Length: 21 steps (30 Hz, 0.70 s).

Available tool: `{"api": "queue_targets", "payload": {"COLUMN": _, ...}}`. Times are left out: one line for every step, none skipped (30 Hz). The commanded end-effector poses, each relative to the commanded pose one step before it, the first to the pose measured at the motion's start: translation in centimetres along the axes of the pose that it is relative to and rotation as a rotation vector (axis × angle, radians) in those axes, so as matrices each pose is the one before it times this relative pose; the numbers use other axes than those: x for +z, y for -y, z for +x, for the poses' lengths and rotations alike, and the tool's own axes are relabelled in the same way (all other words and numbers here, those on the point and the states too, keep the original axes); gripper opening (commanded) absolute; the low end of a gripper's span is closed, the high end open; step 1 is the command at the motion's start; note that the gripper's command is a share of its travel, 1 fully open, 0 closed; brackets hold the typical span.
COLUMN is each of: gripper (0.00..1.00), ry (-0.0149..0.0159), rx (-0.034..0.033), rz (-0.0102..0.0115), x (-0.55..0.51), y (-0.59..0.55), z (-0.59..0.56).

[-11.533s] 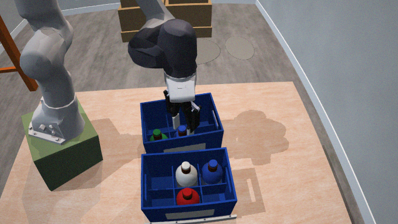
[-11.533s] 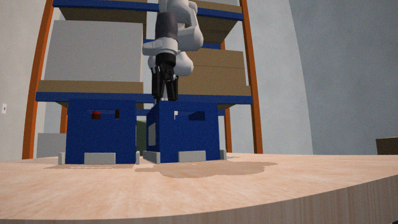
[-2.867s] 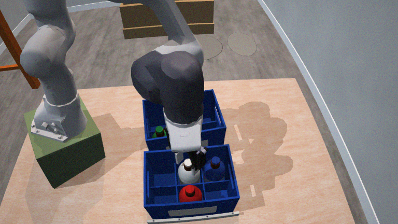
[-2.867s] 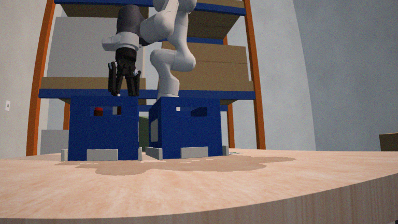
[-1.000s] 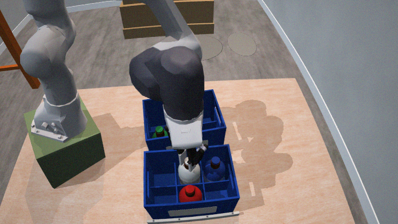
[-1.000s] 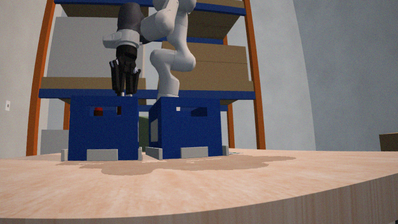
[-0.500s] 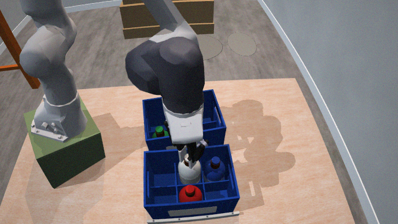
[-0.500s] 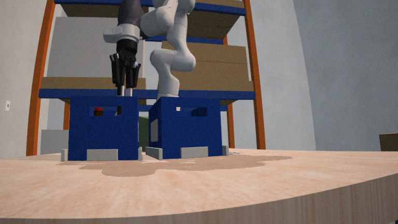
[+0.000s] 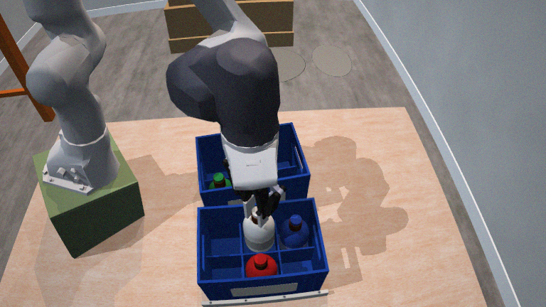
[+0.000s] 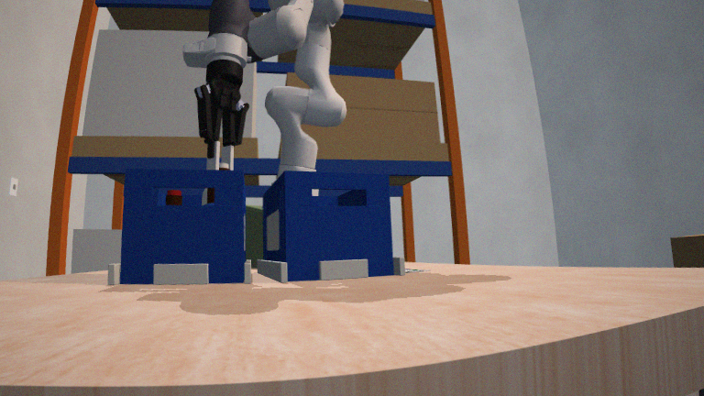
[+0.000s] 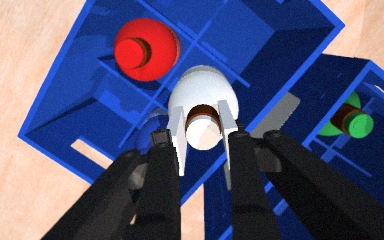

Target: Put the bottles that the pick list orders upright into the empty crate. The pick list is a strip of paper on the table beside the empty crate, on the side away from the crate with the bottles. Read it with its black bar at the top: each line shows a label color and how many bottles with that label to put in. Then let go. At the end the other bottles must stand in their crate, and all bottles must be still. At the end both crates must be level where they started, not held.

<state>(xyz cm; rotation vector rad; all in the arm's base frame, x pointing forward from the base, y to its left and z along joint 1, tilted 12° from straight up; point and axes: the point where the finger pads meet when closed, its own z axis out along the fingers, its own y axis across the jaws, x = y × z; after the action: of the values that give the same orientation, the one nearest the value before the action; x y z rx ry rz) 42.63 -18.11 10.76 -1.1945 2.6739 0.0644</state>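
No writing, number or brand can be read anywhere: the grey plate (image 9: 263,288) on the front wall of the near crate (image 9: 217,275) is blank, and the bottles show only plain colour.
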Motion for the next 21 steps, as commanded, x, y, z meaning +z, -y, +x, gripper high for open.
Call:
{"api": "queue_targets", "payload": {"gripper": 0.00, "ry": -0.00179, "rx": 0.02066, "rz": -0.00012, "x": -0.883, "y": 0.073, "z": -0.097}}
{"api": "queue_targets", "payload": {"gripper": 0.00, "ry": 0.00000, "rx": 0.00000, "rz": 0.00000, "x": -0.167, "y": 0.000, "z": 0.000}}
{"api": "queue_targets", "payload": {"gripper": 0.00, "ry": 0.00000, "rx": 0.00000, "rz": 0.00000, "x": -0.167, "y": 0.000, "z": 0.000}}
{"api": "queue_targets", "payload": {"gripper": 0.00, "ry": 0.00000, "rx": 0.00000, "rz": 0.00000, "x": -0.167, "y": 0.000, "z": 0.000}}
{"api": "queue_targets", "payload": {"gripper": 0.00, "ry": 0.00000, "rx": 0.00000, "rz": 0.00000, "x": 0.000, "y": 0.000, "z": 0.000}}
{"api": "queue_targets", "payload": {"gripper": 0.00, "ry": 0.00000, "rx": 0.00000, "rz": 0.00000, "x": 0.000, "y": 0.000, "z": 0.000}}
{"api": "queue_targets", "payload": {"gripper": 0.00, "ry": 0.00000, "rx": 0.00000, "rz": 0.00000, "x": -0.167, "y": 0.000, "z": 0.000}}
{"api": "queue_targets", "payload": {"gripper": 0.00, "ry": 0.00000, "rx": 0.00000, "rz": 0.00000, "x": -0.167, "y": 0.000, "z": 0.000}}
{"api": "queue_targets", "payload": {"gripper": 0.00, "ry": 0.00000, "rx": 0.00000, "rz": 0.00000, "x": -0.167, "y": 0.000, "z": 0.000}}
{"api": "queue_targets", "payload": {"gripper": 0.00, "ry": 0.00000, "rx": 0.00000, "rz": 0.00000, "x": -0.167, "y": 0.000, "z": 0.000}}
{"api": "queue_targets", "payload": {"gripper": 0.00, "ry": 0.00000, "rx": 0.00000, "rz": 0.00000, "x": -0.167, "y": 0.000, "z": 0.000}}
{"api": "queue_targets", "payload": {"gripper": 0.00, "ry": 0.00000, "rx": 0.00000, "rz": 0.00000, "x": -0.167, "y": 0.000, "z": 0.000}}
{"api": "queue_targets", "payload": {"gripper": 0.00, "ry": 0.00000, "rx": 0.00000, "rz": 0.00000, "x": -0.167, "y": 0.000, "z": 0.000}}
{"api": "queue_targets", "payload": {"gripper": 0.00, "ry": 0.00000, "rx": 0.00000, "rz": 0.00000, "x": -0.167, "y": 0.000, "z": 0.000}}
{"api": "queue_targets", "payload": {"gripper": 0.00, "ry": 0.00000, "rx": 0.00000, "rz": 0.00000, "x": -0.167, "y": 0.000, "z": 0.000}}
{"api": "queue_targets", "payload": {"gripper": 0.00, "ry": 0.00000, "rx": 0.00000, "rz": 0.00000, "x": -0.167, "y": 0.000, "z": 0.000}}
{"api": "queue_targets", "payload": {"gripper": 0.00, "ry": 0.00000, "rx": 0.00000, "rz": 0.00000, "x": -0.167, "y": 0.000, "z": 0.000}}
{"api": "queue_targets", "payload": {"gripper": 0.00, "ry": 0.00000, "rx": 0.00000, "rz": 0.00000, "x": -0.167, "y": 0.000, "z": 0.000}}
{"api": "queue_targets", "payload": {"gripper": 0.00, "ry": 0.00000, "rx": 0.00000, "rz": 0.00000, "x": -0.167, "y": 0.000, "z": 0.000}}
{"api": "queue_targets", "payload": {"gripper": 0.00, "ry": 0.00000, "rx": 0.00000, "rz": 0.00000, "x": -0.167, "y": 0.000, "z": 0.000}}
{"api": "queue_targets", "payload": {"gripper": 0.00, "ry": 0.00000, "rx": 0.00000, "rz": 0.00000, "x": -0.167, "y": 0.000, "z": 0.000}}
